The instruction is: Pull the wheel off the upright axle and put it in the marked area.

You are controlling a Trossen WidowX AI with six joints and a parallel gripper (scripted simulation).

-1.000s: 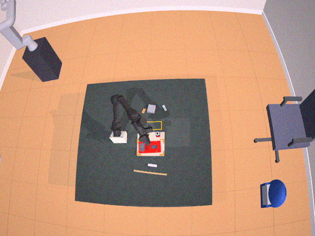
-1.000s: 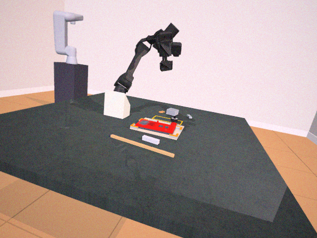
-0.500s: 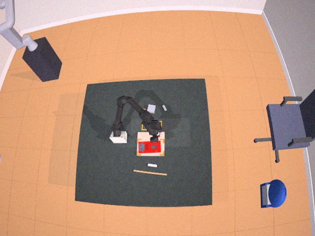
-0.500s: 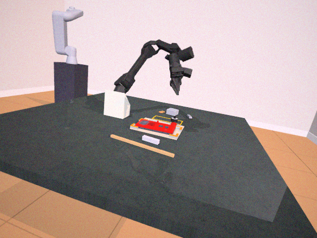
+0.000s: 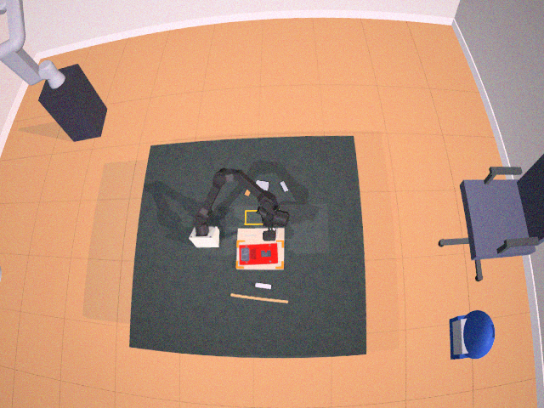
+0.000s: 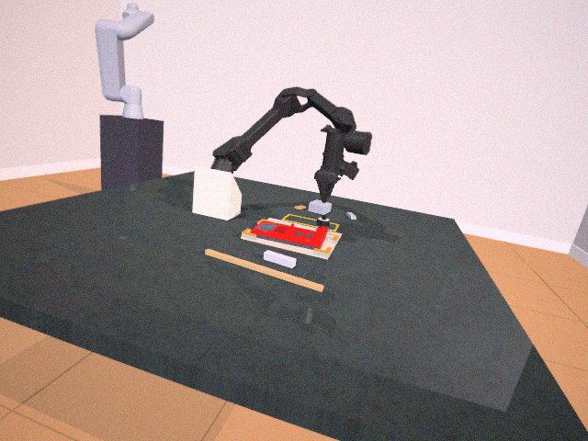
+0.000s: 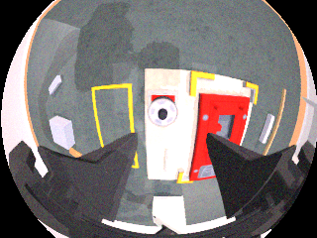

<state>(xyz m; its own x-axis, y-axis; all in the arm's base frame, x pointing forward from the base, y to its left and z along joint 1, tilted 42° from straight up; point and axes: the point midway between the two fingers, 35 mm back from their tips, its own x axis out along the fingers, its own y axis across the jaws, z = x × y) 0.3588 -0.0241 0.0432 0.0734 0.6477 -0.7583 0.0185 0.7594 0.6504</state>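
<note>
The wheel (image 7: 154,112) (image 6: 323,221) has a pale ringed face with a dark centre. It sits over a small red patch on the cream board (image 7: 155,144) (image 5: 240,231). The upright axle is not clearly visible apart from the wheel's dark centre. My gripper (image 7: 172,138) (image 6: 325,201) (image 5: 269,235) points down, open and empty, above the wheel without touching it; it hides the wheel in the top view. In the wrist view the wheel lies beyond the fingertips, left of their middle. The marked area is a yellow outline (image 7: 132,109) (image 5: 245,217) (image 6: 303,217) beside the board, with no wheel in it.
A red panel (image 5: 272,253) (image 6: 275,234) (image 7: 198,144) lies on the board between orange corner marks. A pale block (image 6: 319,207) (image 7: 61,131), a small orange piece (image 5: 247,192) and a white bar (image 5: 284,186) lie behind the outline. Another white bar (image 5: 263,286) and a wooden strip (image 5: 259,297) lie in front.
</note>
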